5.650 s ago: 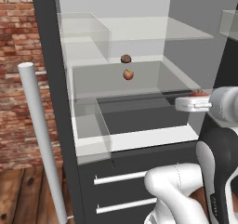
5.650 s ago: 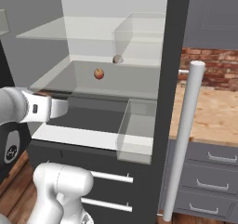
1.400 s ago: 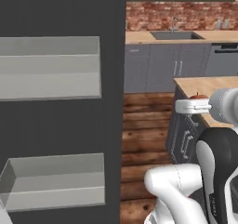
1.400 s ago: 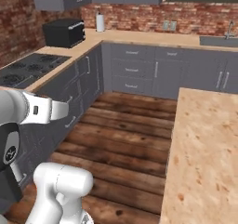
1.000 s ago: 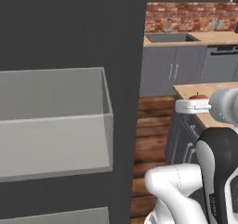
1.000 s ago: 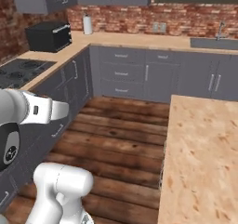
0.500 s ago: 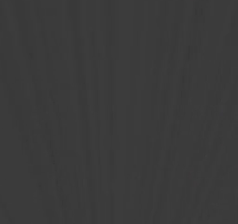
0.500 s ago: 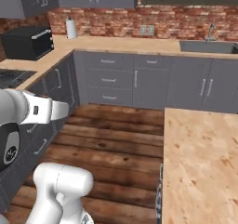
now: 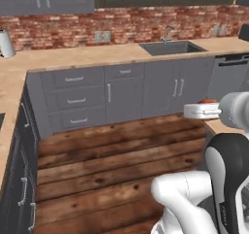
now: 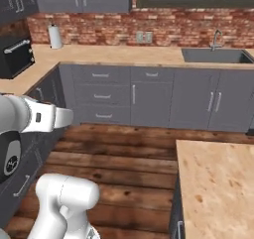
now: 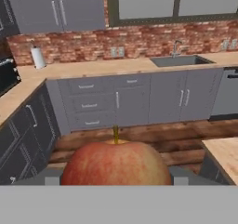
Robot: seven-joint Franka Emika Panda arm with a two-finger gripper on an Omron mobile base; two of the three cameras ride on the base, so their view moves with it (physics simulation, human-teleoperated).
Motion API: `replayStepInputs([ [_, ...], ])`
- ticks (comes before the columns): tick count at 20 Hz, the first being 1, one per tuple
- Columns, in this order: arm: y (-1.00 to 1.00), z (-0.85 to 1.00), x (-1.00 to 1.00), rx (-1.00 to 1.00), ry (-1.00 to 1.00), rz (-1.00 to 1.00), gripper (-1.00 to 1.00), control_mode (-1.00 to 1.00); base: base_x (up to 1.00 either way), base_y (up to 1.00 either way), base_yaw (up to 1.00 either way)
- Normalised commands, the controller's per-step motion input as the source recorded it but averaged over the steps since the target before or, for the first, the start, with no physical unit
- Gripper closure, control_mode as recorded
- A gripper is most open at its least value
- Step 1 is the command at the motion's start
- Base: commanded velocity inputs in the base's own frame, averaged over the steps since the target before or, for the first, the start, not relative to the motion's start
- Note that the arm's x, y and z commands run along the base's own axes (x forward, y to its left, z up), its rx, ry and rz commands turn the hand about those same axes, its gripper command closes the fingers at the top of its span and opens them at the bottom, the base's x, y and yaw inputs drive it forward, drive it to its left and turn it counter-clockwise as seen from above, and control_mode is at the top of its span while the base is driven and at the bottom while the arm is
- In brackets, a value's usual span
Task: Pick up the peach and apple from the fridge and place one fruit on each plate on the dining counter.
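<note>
The apple (image 11: pixel 116 165), red with a short stem, sits low in the middle of the hand view. My gripper (image 9: pixel 202 110) is shut on it, with grey finger parts showing on either side. A sliver of the red apple (image 9: pixel 209 101) peeks above the hand in the left base view. The hand hangs over the wooden floor, just off a corner of the dining counter (image 10: pixel 218 183), whose light wood-grain top lies at the lower right of the right base view. The peach, the fridge and the plates are out of view.
Ahead runs a wall counter (image 9: pixel 73 58) with grey cabinets, a sink (image 9: pixel 168 47) and a brick backsplash. A paper towel roll (image 10: pixel 53 36) and a black appliance (image 10: pixel 15 58) stand on its left part. Wooden floor (image 9: pixel 112 160) lies between me and it.
The base has turned away from the fridge, so both base views now face the sink wall and floor. The apple has stayed in the gripper, and the arm's pose looks the same.
</note>
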Motion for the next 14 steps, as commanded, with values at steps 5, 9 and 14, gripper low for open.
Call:
replayStepInputs([
  [5, 0.00, 0.00, 0.00, 0.00, 0.00, 0.00, 1.00, 1.00, 0.70, 0.35, -0.31],
  [9, 0.00, 0.00, 0.00, 0.00, 0.00, 0.00, 1.00, 1.00, 0.67, 0.38, -0.41],
  [14, 0.00, 0.00, 0.00, 0.00, 0.00, 0.00, 1.00, 1.00, 0.74, 0.43, -0.42],
])
